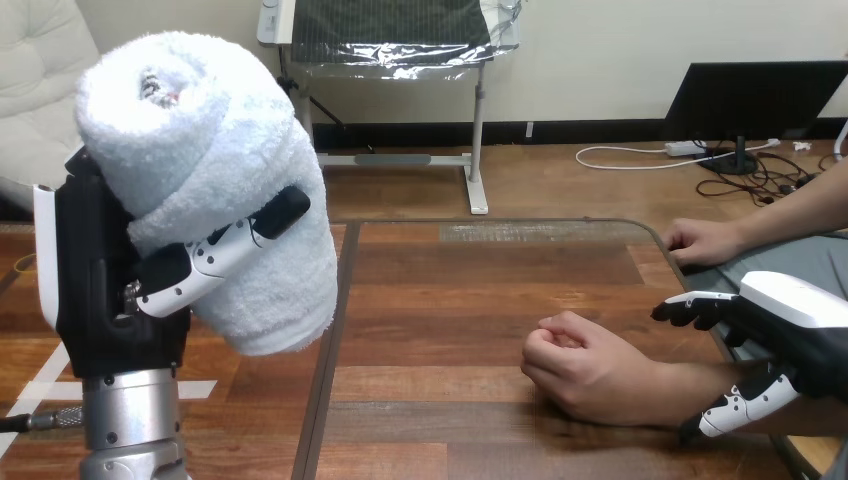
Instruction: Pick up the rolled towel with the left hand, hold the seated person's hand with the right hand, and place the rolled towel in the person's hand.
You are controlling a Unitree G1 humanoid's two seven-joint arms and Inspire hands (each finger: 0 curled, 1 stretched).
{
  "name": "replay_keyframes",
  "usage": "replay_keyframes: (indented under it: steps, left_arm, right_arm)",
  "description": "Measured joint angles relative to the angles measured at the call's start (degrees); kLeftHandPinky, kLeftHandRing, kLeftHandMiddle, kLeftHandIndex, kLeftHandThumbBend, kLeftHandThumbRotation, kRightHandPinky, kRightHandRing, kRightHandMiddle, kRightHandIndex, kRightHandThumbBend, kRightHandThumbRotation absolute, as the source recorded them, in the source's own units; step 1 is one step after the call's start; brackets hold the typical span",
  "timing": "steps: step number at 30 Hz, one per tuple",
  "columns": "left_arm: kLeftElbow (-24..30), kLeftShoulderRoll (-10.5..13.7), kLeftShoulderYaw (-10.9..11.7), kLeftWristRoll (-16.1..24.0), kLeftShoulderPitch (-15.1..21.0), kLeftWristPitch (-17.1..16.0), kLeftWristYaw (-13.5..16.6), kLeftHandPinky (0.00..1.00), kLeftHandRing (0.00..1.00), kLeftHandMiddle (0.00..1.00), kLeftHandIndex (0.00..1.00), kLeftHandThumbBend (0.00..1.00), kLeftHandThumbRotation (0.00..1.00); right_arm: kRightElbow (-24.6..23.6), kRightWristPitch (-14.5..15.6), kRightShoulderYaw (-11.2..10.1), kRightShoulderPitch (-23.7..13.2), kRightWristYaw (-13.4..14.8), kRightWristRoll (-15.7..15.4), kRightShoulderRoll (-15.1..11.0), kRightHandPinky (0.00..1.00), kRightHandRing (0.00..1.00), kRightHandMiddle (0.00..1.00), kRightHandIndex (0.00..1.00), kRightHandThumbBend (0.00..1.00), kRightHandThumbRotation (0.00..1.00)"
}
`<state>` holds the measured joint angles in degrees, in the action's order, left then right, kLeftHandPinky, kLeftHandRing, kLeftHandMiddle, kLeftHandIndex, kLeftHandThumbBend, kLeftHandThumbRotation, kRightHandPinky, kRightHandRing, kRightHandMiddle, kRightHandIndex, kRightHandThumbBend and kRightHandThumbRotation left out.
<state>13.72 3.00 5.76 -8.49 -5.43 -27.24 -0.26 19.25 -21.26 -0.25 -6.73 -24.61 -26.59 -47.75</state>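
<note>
At view's left, left hand [100, 270] is raised well above the table [450, 300], palm side facing the towel, silver forearm [130, 420] coming up from the bottom edge. Fingers [235, 240] are curled round the rolled towel [220, 180] and press into its front, so the cloth bulges over them. The towel is white terry, standing roughly upright w/ a slight tilt to the left. Its rolled end is on top, its lower end hangs below the fingers, and it's not touching the table.

Lower right: right hand [800, 320] comes in from the right edge, low over the table. Its fingers [690, 308] reach left on the far side of the person's forearm, close together and only slightly bent, w/ a strip of table showing between them and the arm. The thumb [735, 408] sits on the near side, touching or just beside the forearm. So the hand brackets the arm behind the wrist but isn't closed round it.

The person's near hand [580, 365] rests on the table right of centre in a loose fist, knuckles left, holding nothing. It's well apart from the towel. The person's far hand [705, 240] rests loosely curled at the table's right-rear edge.
</note>
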Motion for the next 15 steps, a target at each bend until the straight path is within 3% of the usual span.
replay_keyframes:
  steps: [15]
  left_arm:
    - [-0.1, 0.0, 0.3, -0.9, 0.0, -0.1, -0.8, 0.17, 0.24, 0.32, 0.37, 0.45, 0.0]
  right_arm:
    - [2.7, 1.5, 2.8, -3.2, 0.0, -2.9, 0.0, 0.6, 0.8, 0.82, 0.82, 1.0, 0.13]
